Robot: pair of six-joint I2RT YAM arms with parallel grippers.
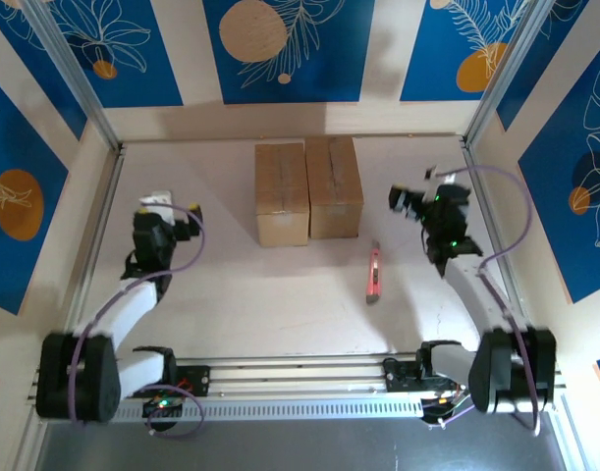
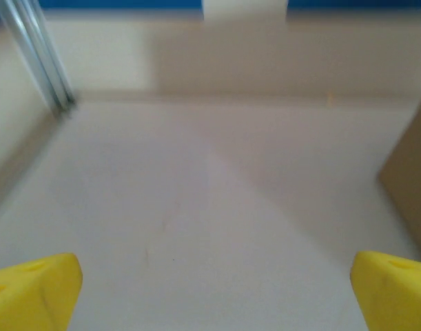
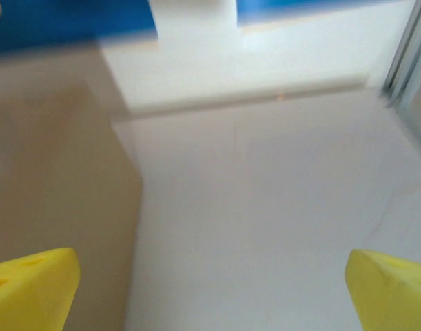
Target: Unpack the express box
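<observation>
Two shut brown cardboard express boxes stand side by side at the back middle of the table, one on the left (image 1: 281, 193) and one on the right (image 1: 334, 186). My left gripper (image 1: 175, 207) hovers well to their left, open and empty; its wrist view catches a box edge (image 2: 411, 186) far right, between yellow fingertips (image 2: 31, 293) spread wide around the gripper (image 2: 213, 296). My right gripper (image 1: 414, 192) hangs just right of the boxes, open and empty. In its wrist view the box side (image 3: 52, 186) fills the left, with the gripper (image 3: 210, 293) over bare table.
A red utility knife (image 1: 373, 272) lies on the table (image 1: 280, 304) in front of the boxes, right of centre. Aluminium posts (image 1: 79, 74) stand at the back corners, and low walls ring the table. Both arm bases sit on the front rail (image 1: 300, 378).
</observation>
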